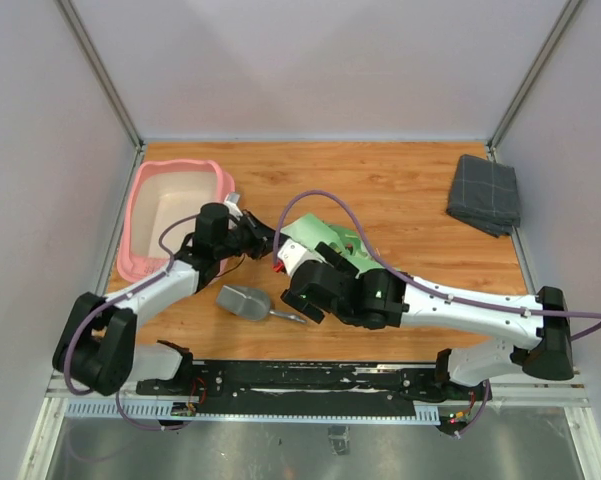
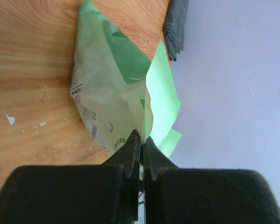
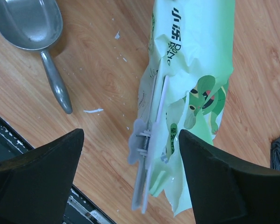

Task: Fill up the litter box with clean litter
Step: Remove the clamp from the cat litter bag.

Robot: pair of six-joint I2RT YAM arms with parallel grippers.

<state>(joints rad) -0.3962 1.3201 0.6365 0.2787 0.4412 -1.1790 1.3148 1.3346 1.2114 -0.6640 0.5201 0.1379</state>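
Note:
The pink litter box sits at the far left, its inside pale cream. No clean litter shows. A light green printed bag lies mid-table. My left gripper is shut on the bag's torn top edge; in the left wrist view the jaws pinch the thin green film of the bag. My right gripper hovers over the bag's clipped end. In the right wrist view it stands open, its fingers either side of a pale grey clip on the bag, not touching.
A grey metal scoop lies on the wood in front of the bag, also in the right wrist view as the scoop. A folded grey cloth rests at the back right. White specks dot the wood.

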